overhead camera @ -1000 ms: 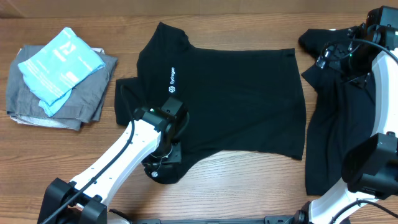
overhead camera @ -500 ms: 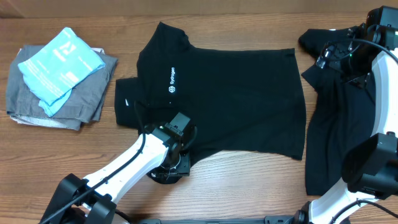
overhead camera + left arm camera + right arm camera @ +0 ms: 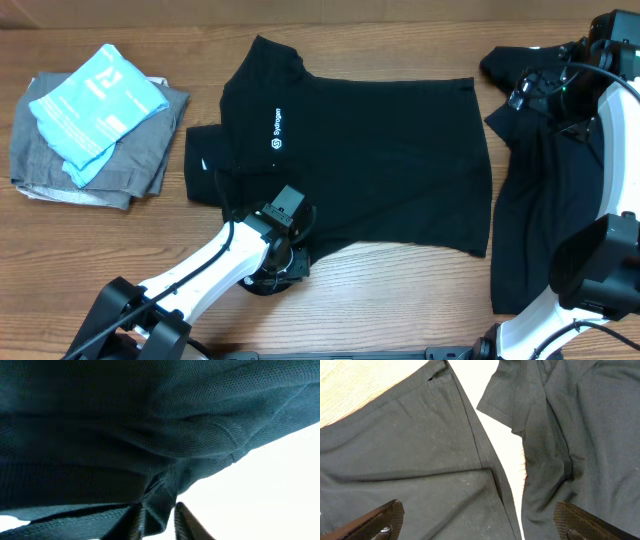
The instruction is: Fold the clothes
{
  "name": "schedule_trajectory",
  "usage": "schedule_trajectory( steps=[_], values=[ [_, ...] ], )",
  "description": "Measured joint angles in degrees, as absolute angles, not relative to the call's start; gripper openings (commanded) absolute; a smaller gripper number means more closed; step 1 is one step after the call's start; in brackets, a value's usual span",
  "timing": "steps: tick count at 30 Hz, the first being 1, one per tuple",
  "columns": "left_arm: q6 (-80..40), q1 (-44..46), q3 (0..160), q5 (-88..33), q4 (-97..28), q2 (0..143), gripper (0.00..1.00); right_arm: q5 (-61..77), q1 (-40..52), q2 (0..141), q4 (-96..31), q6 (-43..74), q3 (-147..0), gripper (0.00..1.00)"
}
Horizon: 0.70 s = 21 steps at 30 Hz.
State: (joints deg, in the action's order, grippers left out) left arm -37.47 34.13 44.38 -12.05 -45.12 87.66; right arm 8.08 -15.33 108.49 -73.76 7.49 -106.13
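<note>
Two black pieces of clothing lie on the tabletop (image 3: 400, 290): we see the black polo shirt (image 3: 380, 160) spread flat in the middle and a second black garment (image 3: 540, 200) rumpled at the right. Our left gripper (image 3: 157, 525) sits at the shirt's near sleeve, narrow and closing on a fold of its fabric, while the right gripper (image 3: 480, 522) hangs wide open above the second black garment. At far left a blue packet (image 3: 95, 105) rests on a folded grey garment (image 3: 140, 165).
</note>
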Motion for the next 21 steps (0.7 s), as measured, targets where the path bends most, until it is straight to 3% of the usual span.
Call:
schedule_trajectory(
  steps=[3,13,21],
  values=[
    [-37.4,34.2,44.4,-14.0,-44.9,87.7,0.04,8.1,-15.3,108.5,-73.7,7.5,-106.1,1.00],
    [-37.4,37.8,44.4,-16.8,-45.5,87.7,0.04,8.1,-15.3,108.5,-73.7,7.5,-106.1,1.00],
    [-39.1,43.4,44.4,-17.6,-46.6,87.7,0.18,8.1,-15.3,108.5,-73.8,7.5,-106.1,1.00]
  ],
)
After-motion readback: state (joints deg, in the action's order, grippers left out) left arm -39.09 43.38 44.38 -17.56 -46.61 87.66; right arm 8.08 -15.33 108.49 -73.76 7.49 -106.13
